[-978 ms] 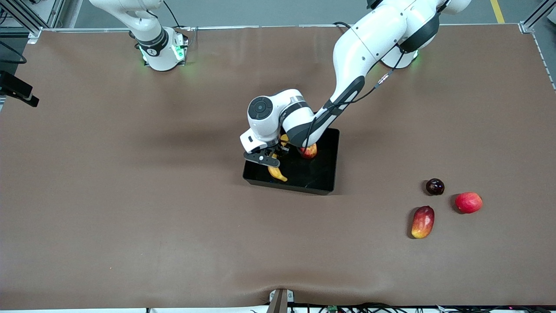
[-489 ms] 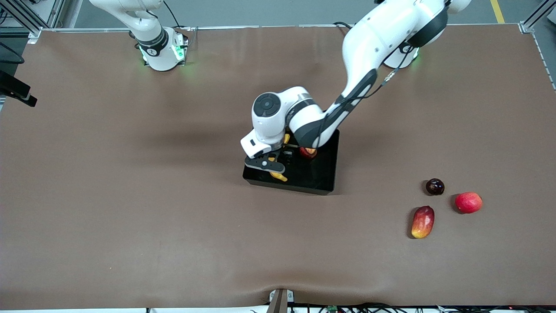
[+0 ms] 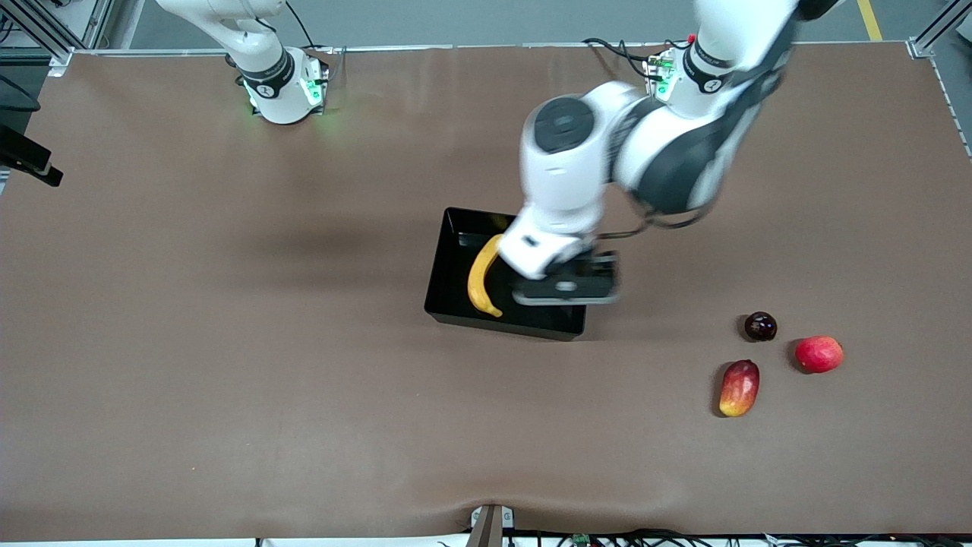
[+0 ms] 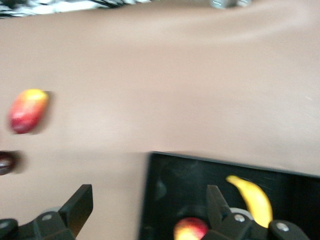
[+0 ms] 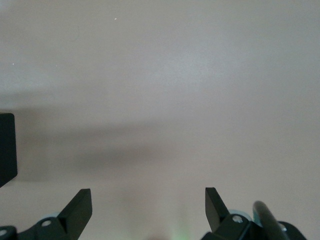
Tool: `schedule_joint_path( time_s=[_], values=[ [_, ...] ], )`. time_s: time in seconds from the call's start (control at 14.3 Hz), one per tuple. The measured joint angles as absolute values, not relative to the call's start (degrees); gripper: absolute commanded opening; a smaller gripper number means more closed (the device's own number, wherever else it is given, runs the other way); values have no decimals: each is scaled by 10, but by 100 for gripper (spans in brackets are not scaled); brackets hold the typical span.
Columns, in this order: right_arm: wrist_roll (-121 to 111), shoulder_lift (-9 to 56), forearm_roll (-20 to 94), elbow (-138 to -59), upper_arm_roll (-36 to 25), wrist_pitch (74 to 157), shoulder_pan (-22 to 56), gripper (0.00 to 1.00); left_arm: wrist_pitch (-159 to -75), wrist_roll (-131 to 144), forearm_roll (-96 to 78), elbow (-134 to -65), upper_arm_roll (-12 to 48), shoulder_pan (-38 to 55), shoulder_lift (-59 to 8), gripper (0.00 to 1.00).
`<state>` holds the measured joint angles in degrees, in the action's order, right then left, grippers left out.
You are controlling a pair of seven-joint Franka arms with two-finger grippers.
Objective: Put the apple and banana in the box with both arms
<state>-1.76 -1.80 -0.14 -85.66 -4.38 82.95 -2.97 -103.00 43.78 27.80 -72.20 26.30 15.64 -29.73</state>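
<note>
The banana lies flat in the box, along the wall at the right arm's end. Its long axis runs roughly 12 to 6 on the front view's clock face, one tip toward the robots' bases at about 1 o'clock, the other toward the front camera at about 5, the curve bulging toward the right arm's end. In the left wrist view the banana shows beside the apple, both on the black floor of the box. In the front view the apple is hidden under the left arm.

The left gripper hangs over the box's wall at the left arm's end, fingers spread wide with nothing between them. The right gripper is up over bare table, its fingers likewise apart and empty; the right arm waits near its base.

The box's long axis runs about 3 to 9, slightly skewed. It sits near the middle of the table, which is covered in a plain brown cloth with a few soft wrinkles at the front edge. Toward the left arm's end lie three loose fruits: a dark plum, a red fruit just beside it, and a red-yellow mango nearer the front camera. Grey floor, a yellow line and metal frame posts show past the table's edge at 12 o'clock; cables run along the 6 o'clock edge.
</note>
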Motion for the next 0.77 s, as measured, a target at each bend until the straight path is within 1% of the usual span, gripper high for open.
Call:
schedule_joint_path(
  time_s=[0.42, 0.77],
  values=[
    [-18, -18, -1, -857, -43, 830, -30, 100, -972, 399, 240, -725, 267, 51, -218, 100],
    [-18, -18, -2, -857, -42, 830, -30, 100, -920, 328, 190, -730, 268, -3, -171, 100]
  ],
)
